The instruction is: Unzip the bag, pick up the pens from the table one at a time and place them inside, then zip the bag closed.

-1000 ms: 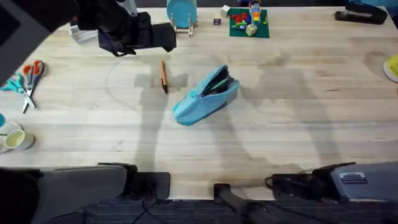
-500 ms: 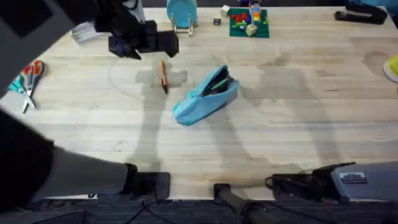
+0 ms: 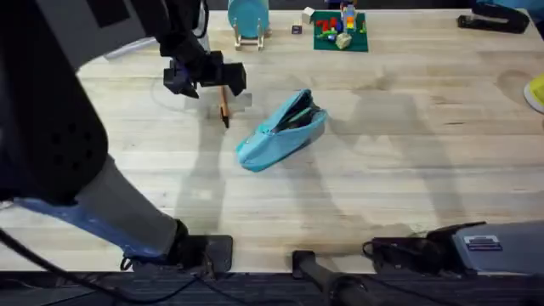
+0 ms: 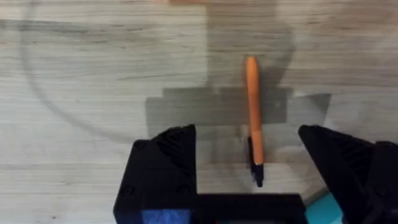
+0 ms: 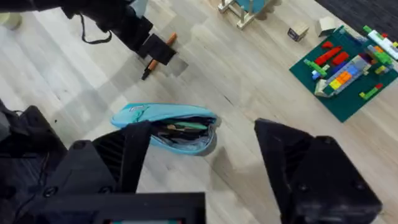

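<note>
The light-blue bag [image 3: 280, 132] lies slanted at mid-table with its zipper open; dark slim shapes show inside its mouth [image 5: 180, 127]. An orange pen [image 3: 224, 109] with a dark tip lies on the table just left of the bag. My left gripper [image 3: 208, 83] hovers open over the pen's far end. In the left wrist view the pen [image 4: 252, 106] runs between the spread black fingers [image 4: 165, 162], untouched. My right gripper [image 5: 205, 168] is open and empty, held back near its base [image 3: 408, 249], looking at the bag [image 5: 165, 127] from a distance.
A teal disc on a wooden stand [image 3: 248, 19] and a brick build on a green plate [image 3: 340, 30] sit at the far edge. A black stapler [image 3: 493, 17] is at the far right, a yellow object [image 3: 536, 92] at the right edge.
My left arm has swung right and down from the far left corner, bringing its open gripper over the orange pen. Bag, pen and right arm have not moved.
</note>
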`<action>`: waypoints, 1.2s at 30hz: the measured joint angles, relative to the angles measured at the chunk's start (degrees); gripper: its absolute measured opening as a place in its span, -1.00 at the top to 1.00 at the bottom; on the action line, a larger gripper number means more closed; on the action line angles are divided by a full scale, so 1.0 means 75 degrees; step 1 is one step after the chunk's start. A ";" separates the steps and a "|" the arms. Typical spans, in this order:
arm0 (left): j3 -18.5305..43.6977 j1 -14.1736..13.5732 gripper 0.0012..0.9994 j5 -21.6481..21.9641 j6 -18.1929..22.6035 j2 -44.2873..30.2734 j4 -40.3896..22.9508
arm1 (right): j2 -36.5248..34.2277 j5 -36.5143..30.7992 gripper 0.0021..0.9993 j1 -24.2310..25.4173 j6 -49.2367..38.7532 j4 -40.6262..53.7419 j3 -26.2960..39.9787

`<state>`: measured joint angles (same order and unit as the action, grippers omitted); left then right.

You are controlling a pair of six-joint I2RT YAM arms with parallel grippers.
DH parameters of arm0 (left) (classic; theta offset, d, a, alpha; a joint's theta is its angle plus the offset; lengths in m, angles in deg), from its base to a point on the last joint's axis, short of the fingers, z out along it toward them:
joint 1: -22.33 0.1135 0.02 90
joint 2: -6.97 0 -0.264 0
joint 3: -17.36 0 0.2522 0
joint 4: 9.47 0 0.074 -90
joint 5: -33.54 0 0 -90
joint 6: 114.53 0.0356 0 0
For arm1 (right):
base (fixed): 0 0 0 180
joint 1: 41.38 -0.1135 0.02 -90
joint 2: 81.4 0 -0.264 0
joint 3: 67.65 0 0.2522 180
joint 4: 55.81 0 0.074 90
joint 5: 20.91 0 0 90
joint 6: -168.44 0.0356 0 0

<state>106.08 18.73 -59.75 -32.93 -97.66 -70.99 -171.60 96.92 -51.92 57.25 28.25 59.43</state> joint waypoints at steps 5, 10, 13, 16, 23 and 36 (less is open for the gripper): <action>0.0000 0.0000 -0.99 0.0035 -0.0038 -0.0338 0.0104 | 0.0002 0.0000 -0.99 0.0000 0.0000 -0.0072 0.0000; 0.0047 -0.0041 -0.99 0.0135 -0.0067 -0.0509 0.0107 | 0.0002 0.0000 -0.99 0.0000 0.0000 -0.0075 0.0000; 0.0088 -0.0092 -0.99 0.0232 -0.0082 -0.0562 0.0081 | 0.0000 0.0000 -0.99 0.0000 0.0000 -0.0075 0.0000; 0.0094 -0.0131 -1.00 0.0281 -0.0084 -0.0573 0.0073 | 0.0000 0.0000 -0.99 0.0000 0.0000 -0.0078 0.0000; 0.0105 -0.0169 -0.44 0.0389 -0.0086 -0.0587 0.0073 | 0.0000 0.0000 -0.99 0.0000 0.0000 -0.0078 0.0000; 0.0122 -0.0204 0.91 0.0309 -0.0110 -0.0587 0.0087 | 0.0001 0.0000 -0.99 0.0000 0.0000 -0.0075 0.0000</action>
<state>107.00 17.20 -57.43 -33.76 -102.07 -70.34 -171.59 96.92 -51.92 57.25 27.69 59.43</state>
